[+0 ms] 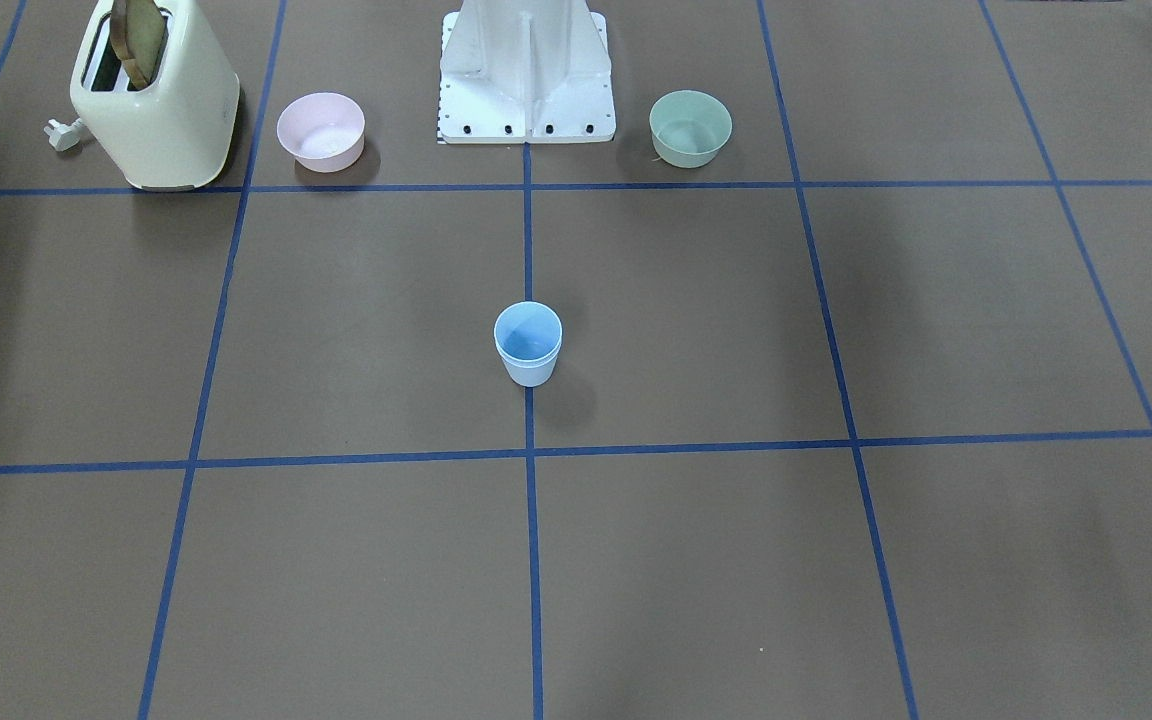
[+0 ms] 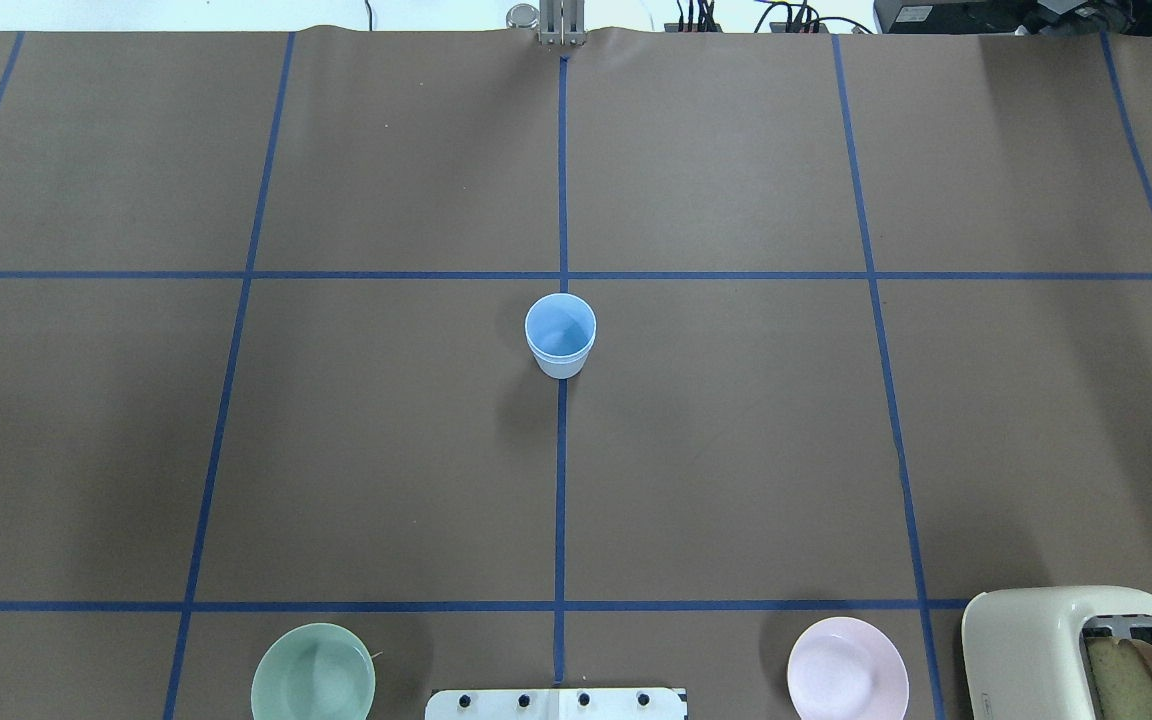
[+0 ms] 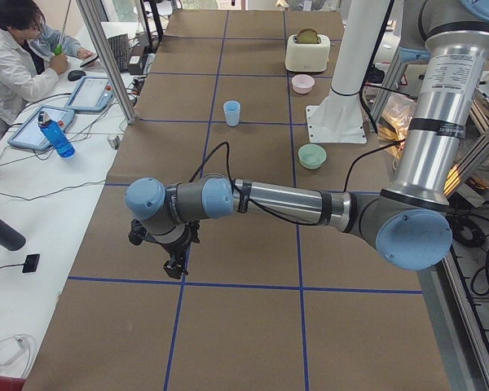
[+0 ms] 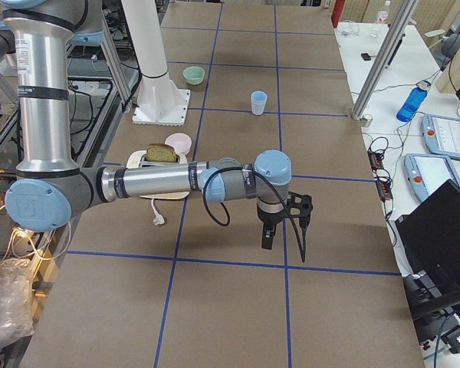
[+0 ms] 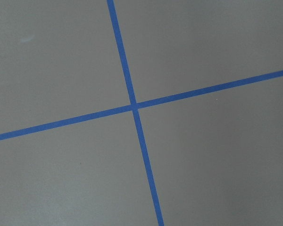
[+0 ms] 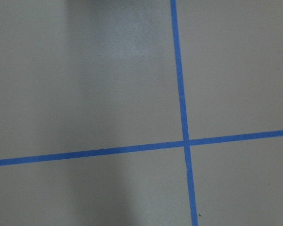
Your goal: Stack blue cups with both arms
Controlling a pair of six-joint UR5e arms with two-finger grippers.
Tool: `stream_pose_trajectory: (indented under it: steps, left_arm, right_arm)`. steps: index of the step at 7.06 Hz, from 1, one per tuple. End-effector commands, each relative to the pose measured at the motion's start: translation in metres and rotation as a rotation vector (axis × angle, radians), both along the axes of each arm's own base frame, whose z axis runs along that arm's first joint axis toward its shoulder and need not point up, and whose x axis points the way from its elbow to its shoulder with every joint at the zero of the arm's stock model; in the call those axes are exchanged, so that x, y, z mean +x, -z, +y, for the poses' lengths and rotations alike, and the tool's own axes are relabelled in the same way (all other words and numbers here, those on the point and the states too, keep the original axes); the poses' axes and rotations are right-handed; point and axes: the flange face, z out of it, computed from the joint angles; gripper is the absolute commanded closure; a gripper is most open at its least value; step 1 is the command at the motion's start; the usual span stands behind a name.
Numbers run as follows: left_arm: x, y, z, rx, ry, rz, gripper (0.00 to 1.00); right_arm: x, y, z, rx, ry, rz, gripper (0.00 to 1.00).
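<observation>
The blue cups [image 1: 528, 345] stand upright at the table's middle on the centre tape line, and a double rim shows one nested inside the other. They also show in the overhead view [image 2: 560, 335] and in both side views [image 3: 231, 112] [image 4: 258, 102]. No arm shows in the front or overhead views. My left gripper [image 3: 176, 265] hangs pointing down over the table's left end, far from the cups. My right gripper [image 4: 266, 238] hangs pointing down over the right end. The right one is open; I cannot tell whether the left one is open or shut. Both wrist views show only brown table and blue tape.
A cream toaster [image 1: 156, 100] with a bread slice, a pink bowl [image 1: 321, 130] and a pale green bowl [image 1: 690, 127] stand beside the white base [image 1: 526, 90]. An operator [image 3: 16, 57] sits at a side desk with tablets and a blue bottle [image 3: 57, 137].
</observation>
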Motion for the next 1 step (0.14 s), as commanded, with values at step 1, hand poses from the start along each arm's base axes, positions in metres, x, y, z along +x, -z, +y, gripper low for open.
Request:
stream_pose_trajectory:
  steps: [1]
  left_arm:
    - [-0.0001, -0.0001, 0.0003, -0.002, 0.002, 0.0, 0.01]
  right_arm:
    - [0.0013, -0.0012, 0.0038, -0.002, -0.002, 0.0, 0.0]
